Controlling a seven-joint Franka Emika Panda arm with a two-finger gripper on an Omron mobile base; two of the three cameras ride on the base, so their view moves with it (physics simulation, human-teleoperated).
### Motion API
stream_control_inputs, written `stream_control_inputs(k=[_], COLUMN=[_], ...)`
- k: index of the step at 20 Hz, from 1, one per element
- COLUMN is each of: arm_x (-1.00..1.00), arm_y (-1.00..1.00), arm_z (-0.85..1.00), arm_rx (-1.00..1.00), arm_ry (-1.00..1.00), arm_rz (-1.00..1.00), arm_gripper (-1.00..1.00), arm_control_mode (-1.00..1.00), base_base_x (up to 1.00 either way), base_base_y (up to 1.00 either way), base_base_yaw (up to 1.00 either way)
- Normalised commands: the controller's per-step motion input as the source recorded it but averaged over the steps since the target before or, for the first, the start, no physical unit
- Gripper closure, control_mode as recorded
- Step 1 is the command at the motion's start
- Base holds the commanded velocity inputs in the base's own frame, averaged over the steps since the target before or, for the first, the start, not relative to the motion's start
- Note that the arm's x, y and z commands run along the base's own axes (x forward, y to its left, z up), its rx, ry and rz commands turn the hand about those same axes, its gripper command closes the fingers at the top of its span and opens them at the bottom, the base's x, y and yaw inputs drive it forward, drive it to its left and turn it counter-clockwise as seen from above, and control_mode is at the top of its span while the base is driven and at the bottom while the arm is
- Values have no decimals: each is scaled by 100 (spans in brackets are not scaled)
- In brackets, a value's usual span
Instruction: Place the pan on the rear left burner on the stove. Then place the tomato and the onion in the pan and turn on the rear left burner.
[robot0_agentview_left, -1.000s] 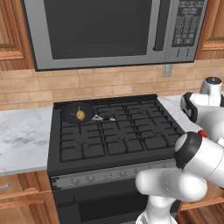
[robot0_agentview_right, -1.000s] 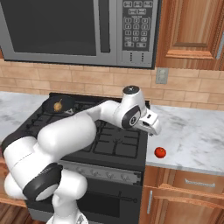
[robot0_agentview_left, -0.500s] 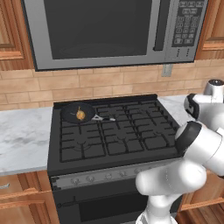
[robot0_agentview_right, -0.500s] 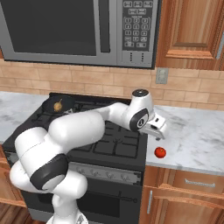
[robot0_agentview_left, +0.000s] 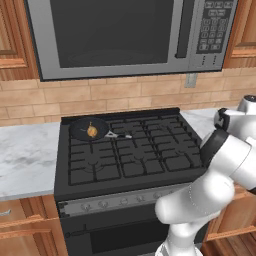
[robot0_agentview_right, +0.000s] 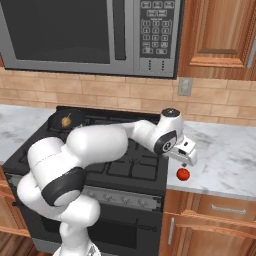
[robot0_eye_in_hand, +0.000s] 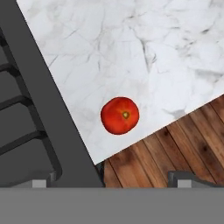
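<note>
Left base view: pan (robot0_agentview_left: 89, 129) seated on rear left burner (robot0_agentview_left: 90, 134) of stove (robot0_agentview_left: 130, 155), at about 10 o'clock on the cooktop, thin handle pointing toward 3 o'clock. Onion (robot0_agentview_left: 92, 131) inside the pan, small and hard to make out in detail. Arm cut off at the right frame edge.

Right base view: same pan (robot0_agentview_right: 65, 119) at the stove's (robot0_agentview_right: 115, 165) far left corner, onion (robot0_agentview_right: 65, 120) in it as a tan speck. Hand (robot0_agentview_right: 184, 164) hanging above the marble bench (robot0_agentview_right: 225, 160), tips small and dark; whether apart or together, cannot tell. Tomato (robot0_agentview_right: 183, 174) just below at 6 o'clock, close to the bench's front edge, open marble toward 3 o'clock.

Hand view: tomato (robot0_eye_in_hand: 120, 115) near centre on marble bench (robot0_eye_in_hand: 144, 57), near the bench edge, wood floor (robot0_eye_in_hand: 175, 148) toward 5 o'clock. Stove grate (robot0_eye_in_hand: 26, 127) at 9 o'clock. Fingertips (robot0_eye_in_hand: 187, 178) barely poking up at the bottom, apart from the tomato.
</note>
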Motion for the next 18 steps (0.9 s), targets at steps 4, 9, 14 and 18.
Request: stream_control_inputs(k=[4,9,14,18], arm_x=[3,7,13,16], arm_y=[-19,-18,-15,-12], arm_z=[-25,-26,-24,-26], arm_rx=[4,4,5,5], arm_ry=[1,1,2,4], arm_rz=[0,0,0,0], arm_gripper=[-100,-100,-100,-100], arm_control_mode=[-100,-100,-100,-100], base_base_x=[0,0,0,0], base_base_y=[0,0,0,0], base_base_yaw=[0,0,0,0])
